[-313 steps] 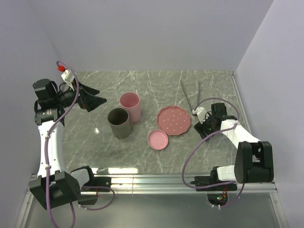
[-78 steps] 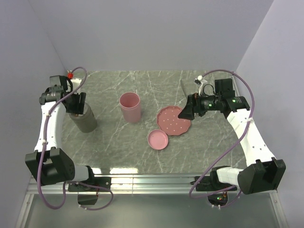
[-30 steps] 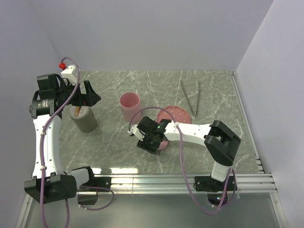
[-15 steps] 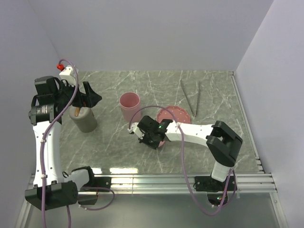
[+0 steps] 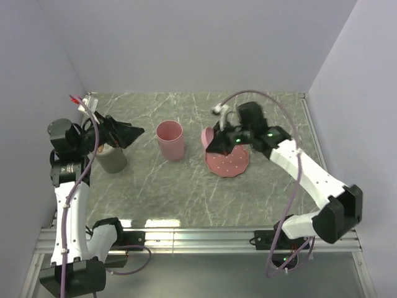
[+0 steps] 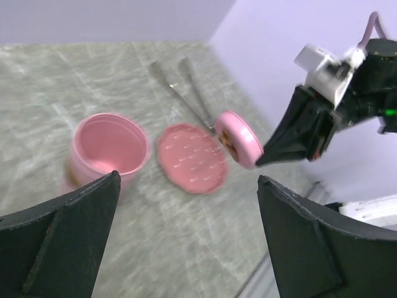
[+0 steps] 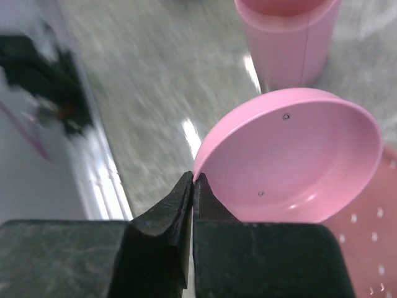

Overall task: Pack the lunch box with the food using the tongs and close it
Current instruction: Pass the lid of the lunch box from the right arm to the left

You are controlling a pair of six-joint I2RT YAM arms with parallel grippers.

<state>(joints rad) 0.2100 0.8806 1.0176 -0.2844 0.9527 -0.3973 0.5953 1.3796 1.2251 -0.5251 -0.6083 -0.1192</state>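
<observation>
The left gripper (image 5: 127, 135) stands wide open and empty at the left of the top view, above the grey cup (image 5: 111, 160). The pink container (image 5: 169, 138) stands upright at centre.

To its right, the right gripper (image 7: 192, 180) is pinched on the thin rim of the pink lid (image 7: 291, 161), which is tilted above the speckled plate (image 5: 232, 162).

- Hold the pinch firm; the hold on the rim is narrow and looks likely to let the lid pivot.
- Carry the lid clear of the container.
- Pass it to the open left gripper.

The tongs (image 6: 200, 113) lie beyond the plate, at upper centre of the left wrist view. No food can be made out.
</observation>
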